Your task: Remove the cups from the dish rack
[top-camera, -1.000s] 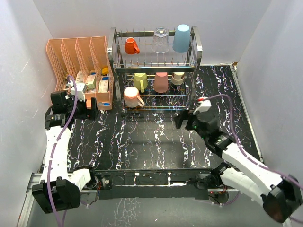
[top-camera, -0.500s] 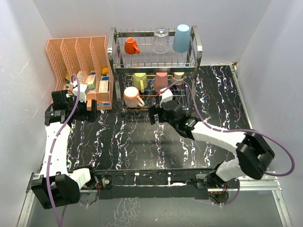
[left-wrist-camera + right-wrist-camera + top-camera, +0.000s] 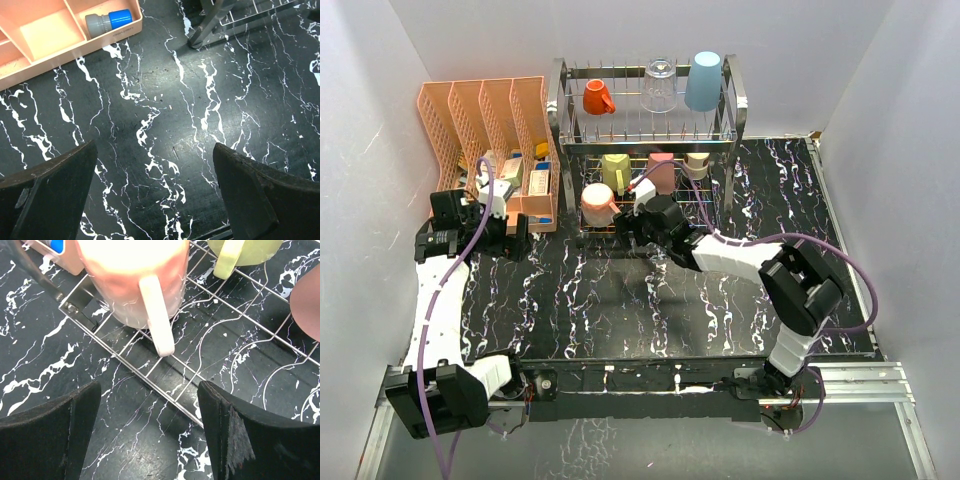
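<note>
**Seven to unload, and the right gripper (image 3: 148,390) squares up to the pale pink mug (image 3: 132,275)**

Nothing is off the dish rack (image 3: 650,145) yet. On the far, upper tier stand the orange mug (image 3: 597,97), the clear glass (image 3: 659,88) and the light blue tumbler (image 3: 704,80). The lower tier holds the yellow mug (image 3: 616,172), the salmon-red cup (image 3: 661,172) and the cream cup (image 3: 697,163). The pink one sits at its near left corner.

The right gripper hovers just near of that mug, fingers spread wide and holding nothing, with the handle (image 3: 157,315) pointing straight back at it. Off to the left, the left gripper (image 3: 155,150) hangs over the bare table (image 3: 165,125), fingers equally wide and empty. It is near the peach organizer (image 3: 50,30) with its blue-capped bottle (image 3: 107,21).

Here is the danger, as it looks from this position. If the fingers close on the handle alone, the mug will likely swing or twist out. If they come in too low, a fingertip could catch the rack's front wire. Drift right and the yellow mug, just beside, may get a knock.

The wrist view cuts off the pink mug's top, so which way up it sits cannot be told. From above, the right wrist leaves its own fingers in view. The cream cup is partly masked by the upper tier's rail.
</note>
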Robot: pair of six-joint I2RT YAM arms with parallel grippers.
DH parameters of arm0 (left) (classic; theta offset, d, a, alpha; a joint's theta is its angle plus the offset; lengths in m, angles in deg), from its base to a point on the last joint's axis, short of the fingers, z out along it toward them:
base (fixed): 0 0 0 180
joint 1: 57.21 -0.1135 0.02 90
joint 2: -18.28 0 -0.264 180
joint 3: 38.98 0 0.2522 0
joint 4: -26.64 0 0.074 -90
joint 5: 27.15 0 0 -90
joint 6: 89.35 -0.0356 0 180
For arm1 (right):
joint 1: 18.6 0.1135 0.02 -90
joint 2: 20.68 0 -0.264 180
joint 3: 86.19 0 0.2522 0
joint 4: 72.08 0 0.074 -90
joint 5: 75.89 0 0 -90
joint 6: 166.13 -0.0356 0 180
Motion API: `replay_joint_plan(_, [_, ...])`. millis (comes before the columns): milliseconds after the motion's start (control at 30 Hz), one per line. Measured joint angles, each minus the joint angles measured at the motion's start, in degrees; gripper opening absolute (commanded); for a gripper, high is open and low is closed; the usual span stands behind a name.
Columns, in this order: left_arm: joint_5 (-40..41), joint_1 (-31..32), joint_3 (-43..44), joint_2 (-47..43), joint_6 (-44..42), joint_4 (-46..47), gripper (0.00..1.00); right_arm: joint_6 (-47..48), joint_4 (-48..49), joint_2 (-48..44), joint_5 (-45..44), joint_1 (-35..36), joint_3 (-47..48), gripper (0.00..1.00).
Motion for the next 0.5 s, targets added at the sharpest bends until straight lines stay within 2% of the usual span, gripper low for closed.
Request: replay_joint_plan(500, [-5.3,0.0,0.0,-0.2,-4.1,-3.7,0.97,0.1,6.4,8.8,5.5,-2.6,5.9,0.66])
